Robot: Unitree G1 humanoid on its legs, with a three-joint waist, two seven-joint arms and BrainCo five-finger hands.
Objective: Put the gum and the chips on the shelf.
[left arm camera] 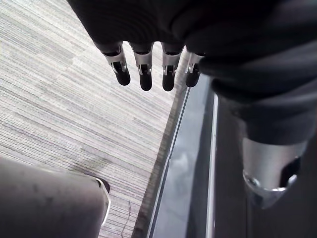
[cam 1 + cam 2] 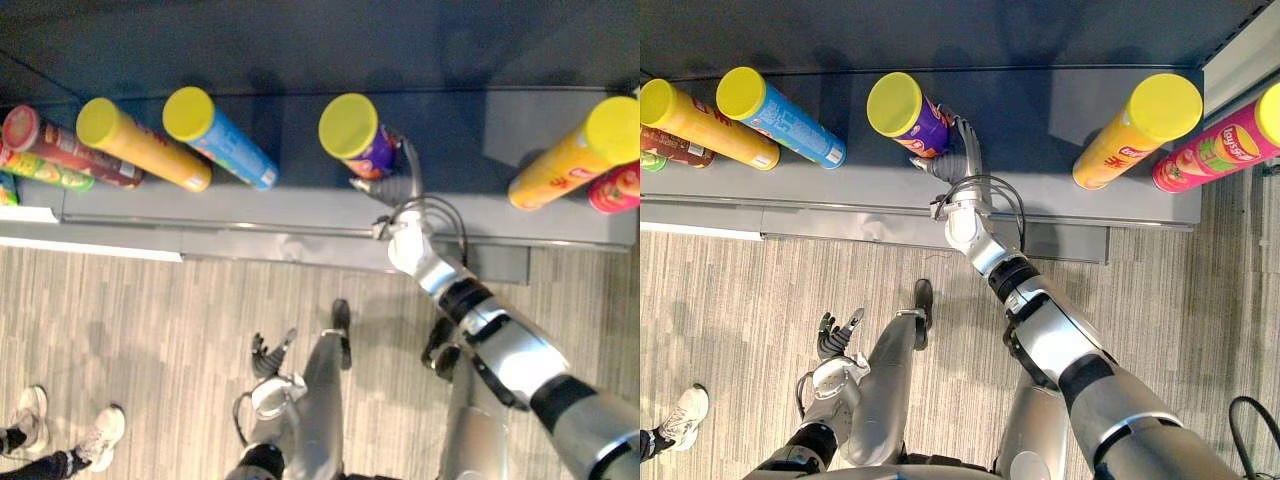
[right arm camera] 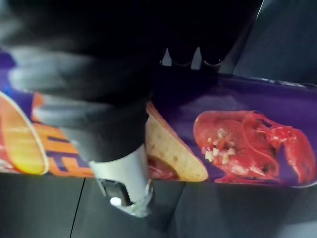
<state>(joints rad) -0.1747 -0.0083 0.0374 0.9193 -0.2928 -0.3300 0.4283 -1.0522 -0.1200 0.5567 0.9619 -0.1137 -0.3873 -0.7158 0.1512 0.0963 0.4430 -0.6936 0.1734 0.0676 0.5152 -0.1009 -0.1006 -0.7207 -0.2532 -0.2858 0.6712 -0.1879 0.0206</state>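
My right hand [image 2: 958, 155] is wrapped round the purple chips can [image 2: 905, 115] on the shelf [image 2: 1030, 170]. I think the can is light, stiff and slippery, so its middle is the best place to hold. My left hand [image 2: 833, 340] hangs loose.

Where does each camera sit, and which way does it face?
Left eye view: on the head, facing down at the shelf and floor; right hand grips the purple chips can.
Right eye view: beside it, same scene; left hand hangs open.
Left wrist view: looks along its straight fingers at floor and shelf edge.
Right wrist view: very close on the can, past its thumb.
Shared: both eye views and the right wrist view show the can.
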